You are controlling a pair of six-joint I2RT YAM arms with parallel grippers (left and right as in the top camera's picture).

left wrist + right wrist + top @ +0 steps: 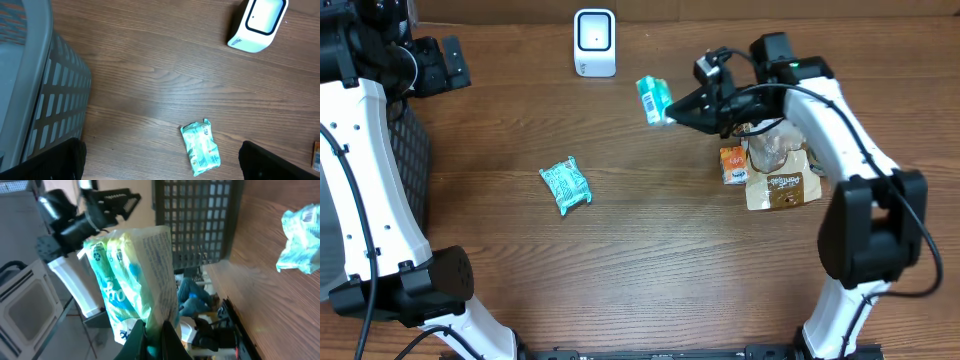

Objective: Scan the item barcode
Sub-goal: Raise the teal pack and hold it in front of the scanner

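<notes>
My right gripper (670,115) is shut on a green and white packet (653,99), holding it in the air to the right of the white barcode scanner (594,42). In the right wrist view the packet (135,275) stands up from my pinched fingertips (169,340), its printed side facing the camera. Another teal packet (565,185) lies flat on the table; it shows between my wide-open left fingers (65,160) in the left wrist view (201,147). The left gripper (445,62) hovers at the far left, holding nothing. The scanner (257,22) sits at the upper right of that view.
A dark mesh basket (412,150) stands at the table's left edge, its wall (55,100) close under my left wrist. Several snack packets (775,175), orange, brown and clear, are piled under the right arm.
</notes>
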